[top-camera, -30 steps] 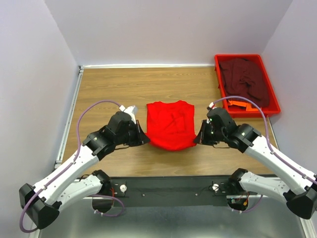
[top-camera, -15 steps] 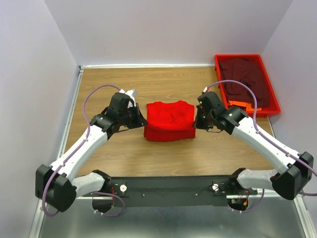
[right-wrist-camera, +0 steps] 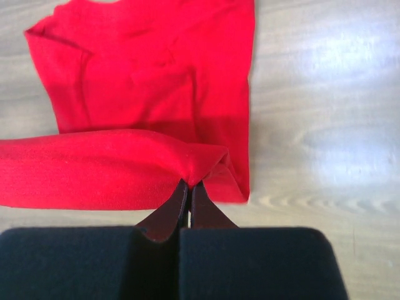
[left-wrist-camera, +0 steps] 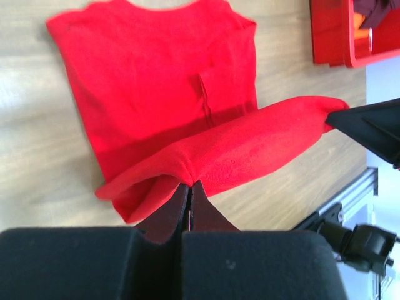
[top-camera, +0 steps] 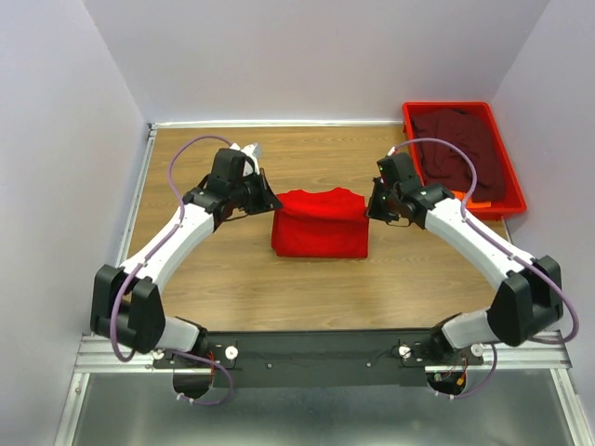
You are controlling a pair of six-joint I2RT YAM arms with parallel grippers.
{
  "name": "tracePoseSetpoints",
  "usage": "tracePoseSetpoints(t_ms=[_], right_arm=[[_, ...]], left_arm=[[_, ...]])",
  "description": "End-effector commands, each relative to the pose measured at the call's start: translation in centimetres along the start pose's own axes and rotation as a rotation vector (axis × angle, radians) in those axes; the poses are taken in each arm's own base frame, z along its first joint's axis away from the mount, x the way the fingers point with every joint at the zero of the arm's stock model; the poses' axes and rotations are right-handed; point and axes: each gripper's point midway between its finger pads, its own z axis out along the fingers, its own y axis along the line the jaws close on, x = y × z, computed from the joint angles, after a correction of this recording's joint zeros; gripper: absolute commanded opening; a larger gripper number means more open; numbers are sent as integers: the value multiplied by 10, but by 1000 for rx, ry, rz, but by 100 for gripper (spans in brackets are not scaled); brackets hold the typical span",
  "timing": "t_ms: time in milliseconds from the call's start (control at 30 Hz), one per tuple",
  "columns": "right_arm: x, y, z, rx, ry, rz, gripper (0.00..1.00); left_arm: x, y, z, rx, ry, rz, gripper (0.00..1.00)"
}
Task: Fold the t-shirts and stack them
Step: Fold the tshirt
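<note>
While gripping both ends of a raised fold, works the bright red t-shirt at the centre of the tabletop, in the middle of the top view. Pinches the left end of that fold with the left jaws and the right end with the right jaws. Shows both pairs, in the wrist views, pressed to a thin line with red cloth bunched at the tips, so clamped on the shirt rather than wide. Holds the gripped edge clear of the wood as a red band stretched between the two arms, with the rest of the shirt lying flat beneath and beyond it, collar toward the top of the frame. Leaves the dark maroon t-shirt heaped in the red tray at the upper right, well apart from the work and not yet folded. Looks like the crosswise fold, lower edge going over toward the collar, well under way but not laid down. Calls next for moving both ends together toward the collar at one height, with the band stretched so no slack wrinkles in, then lowering until edge meets edge, and only then parting the jaws. Risks a skewed fold if one side leads or lets go early. Requires, after that, the maroon shirt fetched, folded and stacked.
</note>
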Motion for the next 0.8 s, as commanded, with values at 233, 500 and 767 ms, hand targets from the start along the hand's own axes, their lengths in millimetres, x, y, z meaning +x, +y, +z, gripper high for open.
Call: tracePoseSetpoints(t_ms=[233, 500, 767], right_arm=[[-59, 15, 83, -39, -21, 2, 1], [-108, -6, 151, 5, -47, 45, 4], [-157, -16, 182, -9, -112, 40, 80]], left_arm=[[-58, 8, 58, 60, -64, -9, 0], [-92, 46, 137, 58, -81, -59, 3], [-141, 92, 145, -29, -181, -61, 66]])
